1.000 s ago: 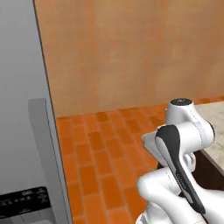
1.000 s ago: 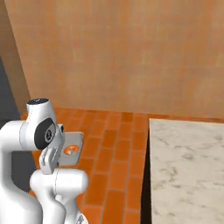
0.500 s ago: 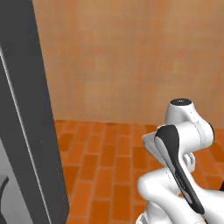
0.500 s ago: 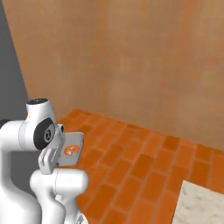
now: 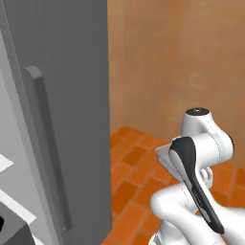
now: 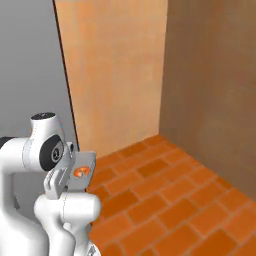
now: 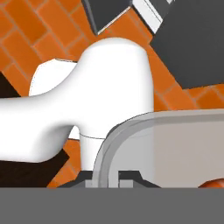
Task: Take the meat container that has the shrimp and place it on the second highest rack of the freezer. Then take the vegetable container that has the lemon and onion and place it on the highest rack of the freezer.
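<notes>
My gripper (image 7: 105, 178) is shut on the near rim of the meat container (image 7: 131, 142), a flat grey tray. I carry it low in front of the arm, above the brick floor. The orange shrimp (image 6: 80, 171) lies in the meat container (image 6: 84, 169); its edge also peeks in as the shrimp (image 7: 214, 183) at the bottom right of the hand view. One corner of the tray (image 5: 163, 157) shows behind the arm. The grey freezer (image 5: 67, 72), with its long vertical handle (image 5: 48, 148), stands close on the left, and its side (image 6: 30, 65) rises behind the arm.
White shelf edges (image 5: 8, 162) show past the freezer door at the far left. An orange wall (image 6: 115, 75) meets a darker brown wall (image 6: 215, 85) in a corner ahead on the right. Brick floor (image 6: 165, 200) lies open in front.
The whole scene has shifted in both base views: the camera has moved. The stone counter has left the right view and the freezer now looms close. The tray stays in the shut gripper.
</notes>
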### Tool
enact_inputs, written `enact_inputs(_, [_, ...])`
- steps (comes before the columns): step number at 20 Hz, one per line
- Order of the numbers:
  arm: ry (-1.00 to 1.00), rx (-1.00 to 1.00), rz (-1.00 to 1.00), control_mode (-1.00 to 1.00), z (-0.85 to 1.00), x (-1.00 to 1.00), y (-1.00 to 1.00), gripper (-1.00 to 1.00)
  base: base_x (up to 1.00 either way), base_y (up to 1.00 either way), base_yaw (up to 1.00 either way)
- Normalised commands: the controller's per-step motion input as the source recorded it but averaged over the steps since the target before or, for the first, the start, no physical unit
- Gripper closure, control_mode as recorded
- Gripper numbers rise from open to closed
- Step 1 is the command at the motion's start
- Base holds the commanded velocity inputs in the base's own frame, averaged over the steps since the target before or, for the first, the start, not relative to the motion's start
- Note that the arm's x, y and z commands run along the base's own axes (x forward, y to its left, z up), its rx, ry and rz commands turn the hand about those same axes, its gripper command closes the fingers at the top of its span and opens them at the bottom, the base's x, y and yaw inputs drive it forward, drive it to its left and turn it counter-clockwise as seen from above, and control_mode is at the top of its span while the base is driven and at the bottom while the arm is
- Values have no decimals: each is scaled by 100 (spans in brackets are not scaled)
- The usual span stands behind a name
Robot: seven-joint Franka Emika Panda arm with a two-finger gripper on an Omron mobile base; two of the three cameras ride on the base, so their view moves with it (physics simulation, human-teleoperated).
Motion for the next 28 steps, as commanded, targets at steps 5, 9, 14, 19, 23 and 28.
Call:
enact_inputs(5, [0, 0, 0, 100, 0, 0, 0, 100, 11, 0, 70])
enact_inputs(9, [0, 0, 0, 100, 0, 0, 0, 100, 22, 11, 55])
enact_inputs(14, [0, 0, 0, 100, 0, 0, 0, 100, 15, 26, 39])
enact_inputs(19, [0, 0, 0, 100, 0, 0, 0, 100, 36, 44, 26])
enact_inputs(23, [0, 0, 0, 100, 0, 0, 0, 100, 38, 66, 17])
enact_inputs(28, [0, 0, 0, 100, 0, 0, 0, 100, 34, 48, 26])
